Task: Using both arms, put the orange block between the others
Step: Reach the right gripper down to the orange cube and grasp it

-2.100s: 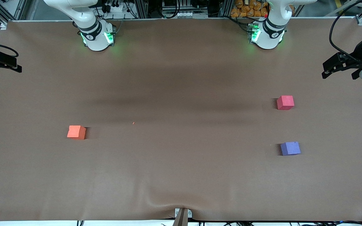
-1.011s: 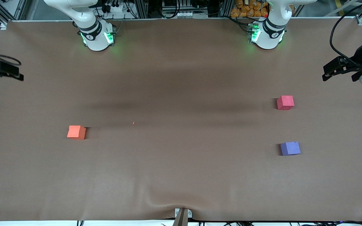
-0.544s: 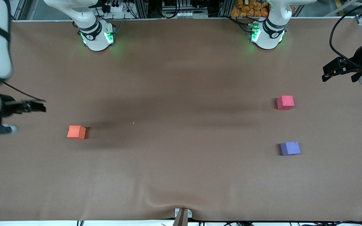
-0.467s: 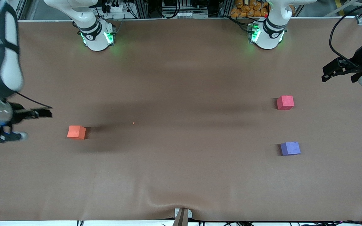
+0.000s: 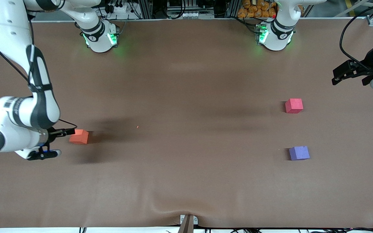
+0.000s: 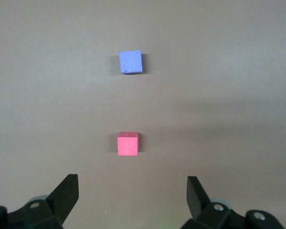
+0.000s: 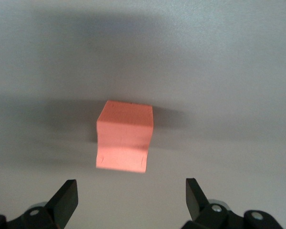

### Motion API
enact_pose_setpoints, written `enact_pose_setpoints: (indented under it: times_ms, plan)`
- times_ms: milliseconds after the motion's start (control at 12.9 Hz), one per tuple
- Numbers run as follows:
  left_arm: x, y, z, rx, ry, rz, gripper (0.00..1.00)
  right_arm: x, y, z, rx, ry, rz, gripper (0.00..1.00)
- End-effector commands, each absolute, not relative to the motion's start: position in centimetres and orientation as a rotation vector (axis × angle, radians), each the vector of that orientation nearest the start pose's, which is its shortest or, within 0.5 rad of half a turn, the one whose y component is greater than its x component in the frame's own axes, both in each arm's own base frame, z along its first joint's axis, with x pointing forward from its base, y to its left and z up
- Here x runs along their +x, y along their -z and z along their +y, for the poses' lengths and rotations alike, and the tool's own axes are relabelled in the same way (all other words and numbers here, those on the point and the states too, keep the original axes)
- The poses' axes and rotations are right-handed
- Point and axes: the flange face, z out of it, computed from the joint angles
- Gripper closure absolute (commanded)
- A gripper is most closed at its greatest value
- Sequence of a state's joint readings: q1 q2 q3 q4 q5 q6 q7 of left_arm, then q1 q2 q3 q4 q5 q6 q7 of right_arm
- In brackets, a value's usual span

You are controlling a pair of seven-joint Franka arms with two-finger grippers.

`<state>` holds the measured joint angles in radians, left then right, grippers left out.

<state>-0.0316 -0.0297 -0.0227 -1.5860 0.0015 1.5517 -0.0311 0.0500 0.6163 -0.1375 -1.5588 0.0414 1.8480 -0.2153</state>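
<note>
The orange block (image 5: 79, 136) (image 7: 125, 142) lies on the brown table toward the right arm's end. My right gripper (image 5: 59, 142) (image 7: 132, 195) hovers close beside it, on the side toward that end of the table, open, with nothing between its fingers. The red-pink block (image 5: 294, 105) (image 6: 127, 143) and the purple block (image 5: 299, 153) (image 6: 131, 62) sit apart toward the left arm's end, the purple one nearer the front camera. My left gripper (image 5: 348, 80) (image 6: 132, 195) is open and empty, high over the table's edge at that end, facing both blocks.
A tiny orange speck (image 5: 137, 127) lies on the table cover (image 5: 186, 81) near the middle. The cover wrinkles (image 5: 170, 204) at the edge nearest the front camera, by a small metal bracket (image 5: 188, 221). The two green-lit bases (image 5: 100, 37) stand along the robots' edge.
The right arm has swung in from the table's end and come down beside the orange block. The left gripper has barely shifted. All blocks stay put.
</note>
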Motion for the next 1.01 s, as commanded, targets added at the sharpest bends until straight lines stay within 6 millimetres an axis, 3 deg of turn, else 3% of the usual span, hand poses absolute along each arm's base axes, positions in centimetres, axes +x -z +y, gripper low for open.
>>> enact_pose_setpoints:
  times_ms: [0,467,933]
  plan:
    - [54.5,-63.5,-3.3,-3.147,-0.008,0.017,0.0,66.3,-24.7,-4.6,-3.095,-0.499,-0.22,0.0]
    - [54.7,-63.2,-3.9,-3.148,-0.015,0.034,0.0,66.5,-22.6,-4.0,-3.059,-0.45,-0.162,0.0]
    - [54.9,-62.8,-3.8,-3.145,-0.024,0.044,0.0,65.3,-19.9,-3.9,-3.007,-0.455,-0.091,0.0]
